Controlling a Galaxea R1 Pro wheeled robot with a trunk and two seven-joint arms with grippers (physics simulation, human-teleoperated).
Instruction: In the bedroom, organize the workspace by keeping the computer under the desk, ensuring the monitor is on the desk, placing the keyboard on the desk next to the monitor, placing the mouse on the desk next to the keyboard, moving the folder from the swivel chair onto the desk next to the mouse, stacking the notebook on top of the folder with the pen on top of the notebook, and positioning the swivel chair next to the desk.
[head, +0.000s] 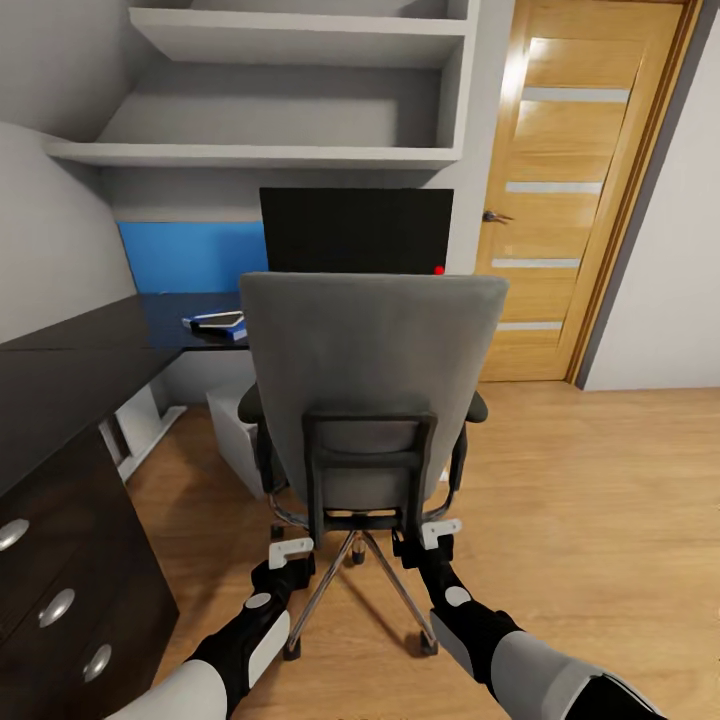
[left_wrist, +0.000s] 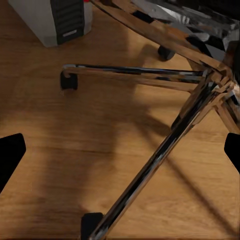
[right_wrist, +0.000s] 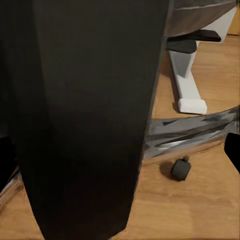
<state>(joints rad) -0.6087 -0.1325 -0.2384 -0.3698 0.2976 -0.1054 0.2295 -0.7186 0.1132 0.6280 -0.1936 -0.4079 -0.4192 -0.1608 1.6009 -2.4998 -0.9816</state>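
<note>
You are facing the back of the swivel chair (head: 372, 385), which stands between you and the desk (head: 70, 375) and hides the lower part of the monitor (head: 355, 230); a blue and white item (head: 218, 322), too small to identify, lies on the desk left of the chair. Your left gripper (head: 290, 551) and right gripper (head: 441, 531) sit low at either side of the chair's black back frame, near its chrome base (left_wrist: 165, 150), and both look spread apart, holding nothing. A wooden door (head: 575, 190) stands to the right, shelves (head: 300, 90) hang above the monitor, and the computer (left_wrist: 55, 20) rests on the floor (head: 600, 480) beyond the chair legs.
</note>
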